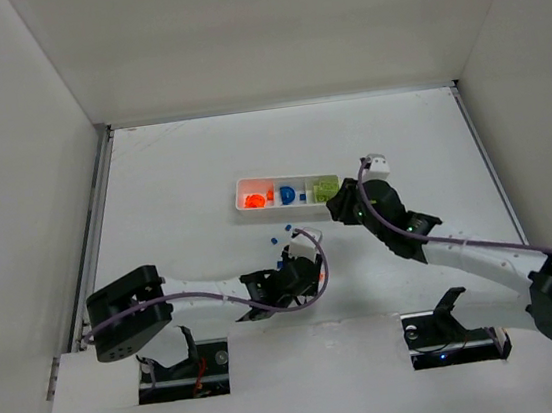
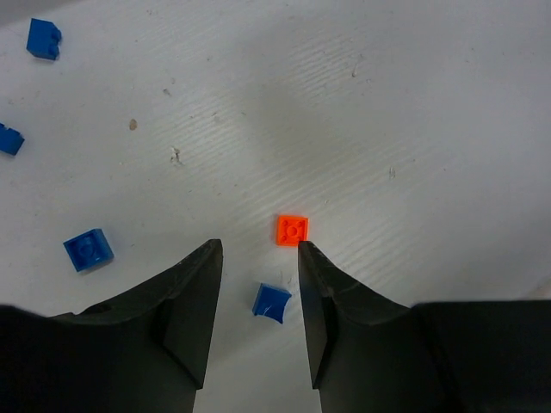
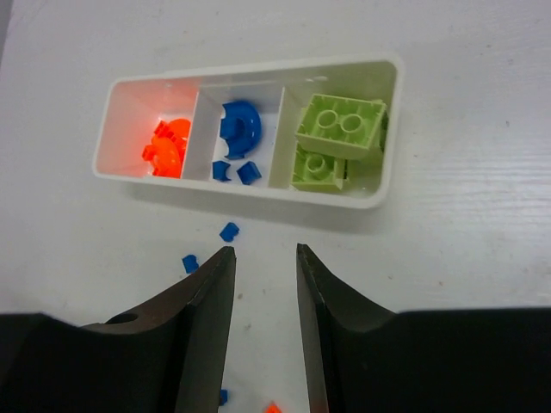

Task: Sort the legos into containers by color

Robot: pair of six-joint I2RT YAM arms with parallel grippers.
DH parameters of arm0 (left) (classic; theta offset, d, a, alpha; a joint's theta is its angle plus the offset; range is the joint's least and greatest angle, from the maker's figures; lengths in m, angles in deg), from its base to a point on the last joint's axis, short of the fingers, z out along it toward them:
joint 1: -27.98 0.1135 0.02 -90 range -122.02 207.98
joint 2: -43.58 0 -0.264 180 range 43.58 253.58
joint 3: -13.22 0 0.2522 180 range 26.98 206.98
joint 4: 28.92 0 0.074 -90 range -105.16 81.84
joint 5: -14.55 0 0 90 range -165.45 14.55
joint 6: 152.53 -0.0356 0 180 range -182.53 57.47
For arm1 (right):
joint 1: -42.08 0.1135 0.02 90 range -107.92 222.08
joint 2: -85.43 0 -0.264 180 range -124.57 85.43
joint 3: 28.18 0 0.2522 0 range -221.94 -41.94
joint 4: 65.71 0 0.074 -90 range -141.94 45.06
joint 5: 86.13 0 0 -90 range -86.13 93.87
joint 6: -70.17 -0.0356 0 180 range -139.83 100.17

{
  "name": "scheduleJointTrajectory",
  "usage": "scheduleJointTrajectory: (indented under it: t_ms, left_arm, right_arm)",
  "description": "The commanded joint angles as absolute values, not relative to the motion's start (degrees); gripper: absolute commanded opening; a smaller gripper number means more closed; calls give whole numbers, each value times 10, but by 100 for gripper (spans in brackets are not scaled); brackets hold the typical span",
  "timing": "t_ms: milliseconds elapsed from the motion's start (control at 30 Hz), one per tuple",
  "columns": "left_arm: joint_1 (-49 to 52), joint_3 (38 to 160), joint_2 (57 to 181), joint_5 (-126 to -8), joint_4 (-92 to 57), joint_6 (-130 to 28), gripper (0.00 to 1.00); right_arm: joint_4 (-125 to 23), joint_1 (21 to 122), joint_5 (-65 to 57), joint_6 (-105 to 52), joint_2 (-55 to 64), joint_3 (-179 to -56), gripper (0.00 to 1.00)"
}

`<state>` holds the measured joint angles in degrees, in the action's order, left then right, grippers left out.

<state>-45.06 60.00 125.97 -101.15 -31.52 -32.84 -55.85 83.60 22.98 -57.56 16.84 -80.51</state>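
Hovering half-open and empty, left hand (image 2: 258,247), right hand (image 3: 264,249), tray (image 3: 258,191) lying crosswise, orange plate (image 2: 293,230) apparently studs-up.

Left claw (image 2: 258,245) gapes over a blue brick (image 2: 272,302), orange plate (image 2: 293,230) just beyond.

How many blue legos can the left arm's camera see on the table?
4 blue legos: one in the top left corner, one at the left edge, one lower left, one between the jaws of the left gripper. Others may hide behind it.
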Motion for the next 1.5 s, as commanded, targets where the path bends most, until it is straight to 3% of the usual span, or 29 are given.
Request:
scheduleJointTrajectory:
  t_ms: [0, 500, 867, 1200, 1467]
  left_arm:
    - [-455, 635, 1284, -1016, -326, -341, 37]
    - [-464, 679, 1384, -1013, -318, -350, 36]
    - [-477, 698, 1407, -1038, -277, -352, 29]
    - [-494, 700, 1399, -1084, -242, -334, 42]
    - [-507, 720, 1432, -1074, -241, -321, 29]
  right_arm:
    - [-592, 827, 245, -581, 236, -768, 41]
    - [-608, 795, 216, -579, 277, -724, 41]
    - [-617, 783, 208, -578, 280, -715, 41]
    - [-617, 781, 203, -579, 278, -711, 42]
    - [-621, 781, 202, -580, 276, -708, 42]
